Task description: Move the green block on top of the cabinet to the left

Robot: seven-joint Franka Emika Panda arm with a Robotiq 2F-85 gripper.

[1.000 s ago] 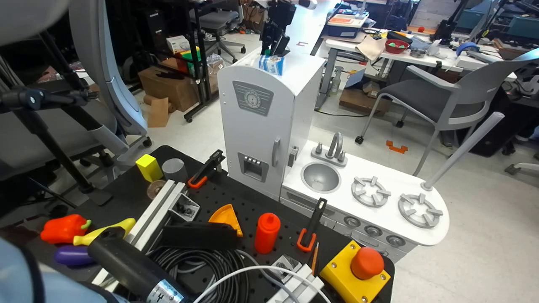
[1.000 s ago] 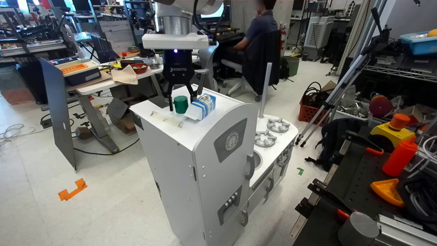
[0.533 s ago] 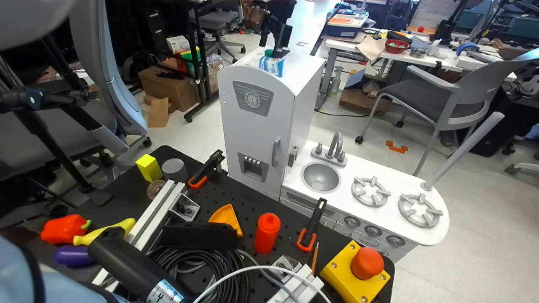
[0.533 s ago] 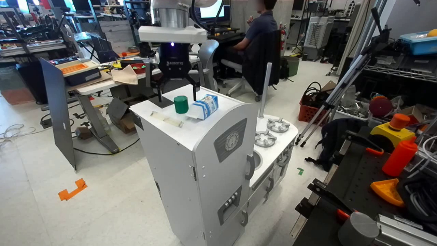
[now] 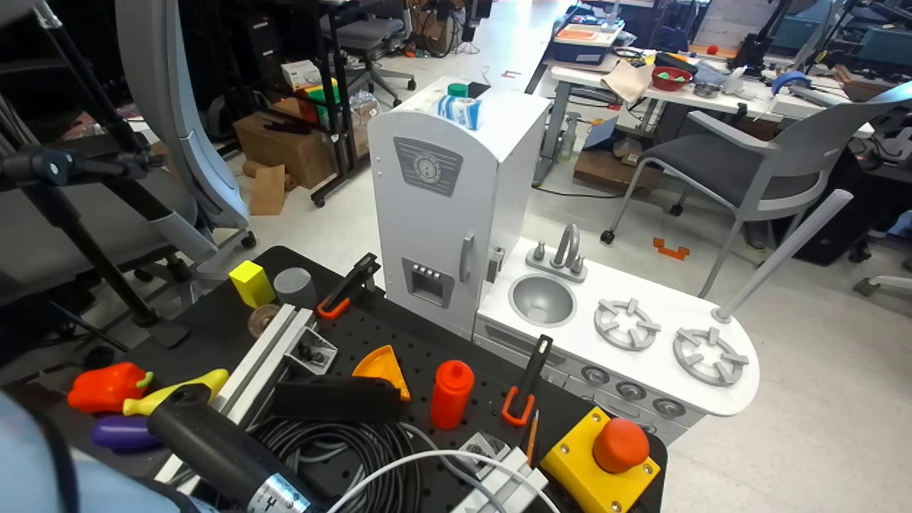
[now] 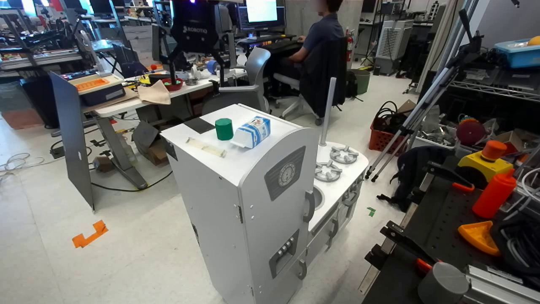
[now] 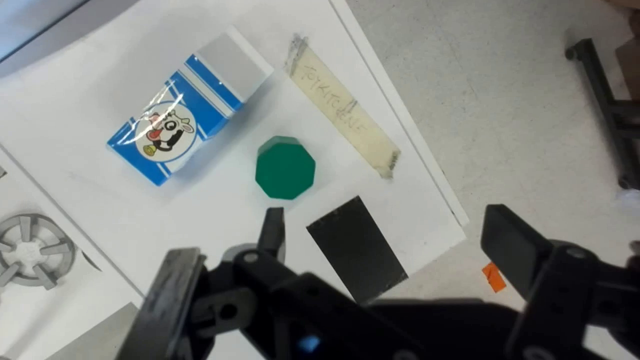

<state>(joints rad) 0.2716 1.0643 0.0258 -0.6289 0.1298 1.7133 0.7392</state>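
Note:
The green block (image 7: 285,171), an eight-sided dark green piece, stands upright on top of the white-grey cabinet (image 6: 217,211). In both exterior views the block (image 5: 458,90) (image 6: 224,129) is beside a blue-and-white carton. My gripper (image 6: 197,82) is raised above and behind the cabinet top, clear of the block. Its jaws are spread wide in the wrist view, with nothing held between the fingers (image 7: 272,232); there the block lies just beyond one fingertip. Only a dark bit of the gripper shows at the top of an exterior view.
The blue-and-white carton (image 6: 255,131) lies close to the block. A strip of labelled tape (image 7: 345,110) and a dark patch (image 7: 357,250) are stuck on the cabinet top near its edges. A lower counter with a sink (image 5: 543,299) and burners (image 5: 627,324) adjoins the cabinet.
The jaws have spread from around the green block, and my gripper has risen up and back from it. The block stays standing on the cabinet; the carton has shifted slightly.

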